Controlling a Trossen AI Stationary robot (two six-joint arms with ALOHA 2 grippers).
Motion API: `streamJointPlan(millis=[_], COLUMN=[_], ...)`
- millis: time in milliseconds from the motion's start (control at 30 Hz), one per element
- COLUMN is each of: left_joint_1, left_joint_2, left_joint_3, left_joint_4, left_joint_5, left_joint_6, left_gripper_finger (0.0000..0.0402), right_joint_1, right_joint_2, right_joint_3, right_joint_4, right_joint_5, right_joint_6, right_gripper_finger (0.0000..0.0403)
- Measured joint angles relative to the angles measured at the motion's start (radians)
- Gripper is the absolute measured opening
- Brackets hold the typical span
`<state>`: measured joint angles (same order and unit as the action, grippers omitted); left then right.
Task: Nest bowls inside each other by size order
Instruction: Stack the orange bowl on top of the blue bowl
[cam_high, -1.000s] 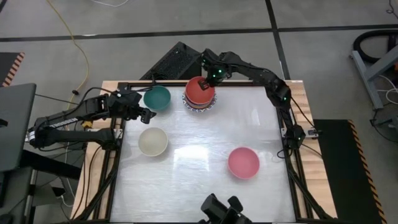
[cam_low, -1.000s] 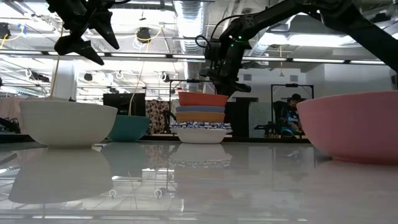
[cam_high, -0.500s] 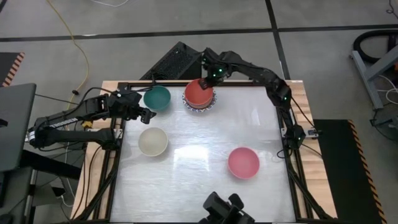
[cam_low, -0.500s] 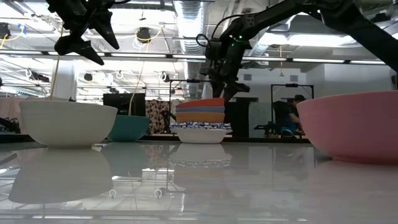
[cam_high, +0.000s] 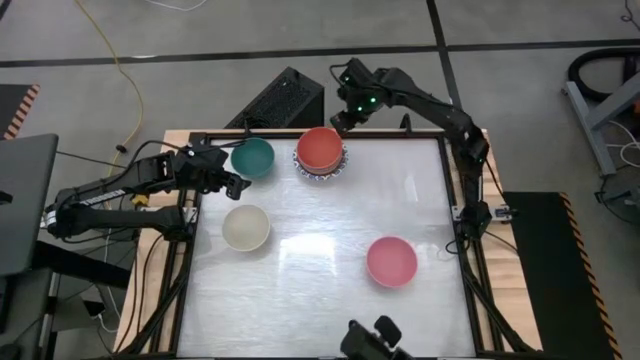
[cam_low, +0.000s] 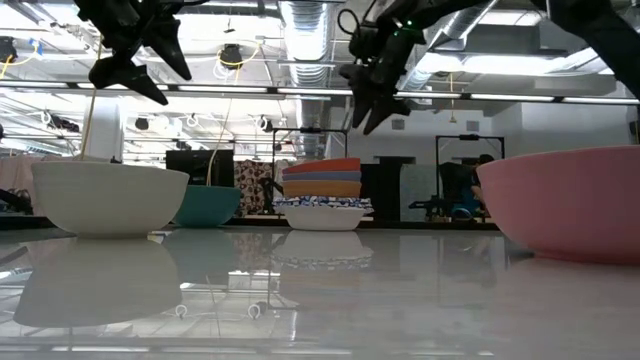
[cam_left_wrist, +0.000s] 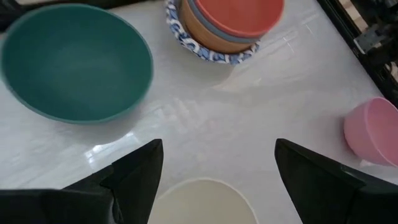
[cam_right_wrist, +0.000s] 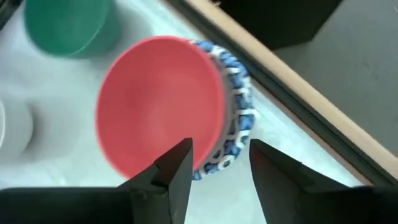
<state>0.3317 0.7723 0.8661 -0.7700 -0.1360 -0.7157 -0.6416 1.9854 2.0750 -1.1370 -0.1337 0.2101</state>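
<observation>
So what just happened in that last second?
The right pincer let go of the red bowl, which dropped into the stack, then rose almost straight up, open and empty. The left pincer and the teal, cream and pink bowls stayed put.

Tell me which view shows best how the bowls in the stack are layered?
The low view: it shows the stack from the side, red on top, then blue, orange and a patterned rim below. The high view shows only the red bowl and the patterned rim. The left wrist view shows some layers obliquely; the right wrist view mostly the red inside.
</observation>
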Motion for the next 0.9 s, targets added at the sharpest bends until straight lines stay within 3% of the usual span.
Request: streamJointPlan(millis=[267, 633, 900], left_joint_1=[0.000, 0.000, 0.000], left_joint_2=[0.000, 0.000, 0.000], left_joint_3=[0.000, 0.000, 0.000], left_joint_4=[-0.001, -0.003, -0.003], left_joint_5=[-0.048, -0.033, -0.033], left_joint_6=[-0.012, -0.053, -0.072], left_gripper_finger=[0.0297, 0.0297, 0.0297], right_joint_1=[0.043, 0.028, 0.030], right_joint_2=[0.014, 0.014, -0.023], right_joint_3=[-0.106, -0.261, -0.267], right_joint_4=[0.124, 0.266, 0.265], right_joint_5=[-0.103, -0.107, -0.160], right_joint_6=[0.007, 0.020, 0.005], right_gripper_finger=[0.0159, 0.0144, 0.0141])
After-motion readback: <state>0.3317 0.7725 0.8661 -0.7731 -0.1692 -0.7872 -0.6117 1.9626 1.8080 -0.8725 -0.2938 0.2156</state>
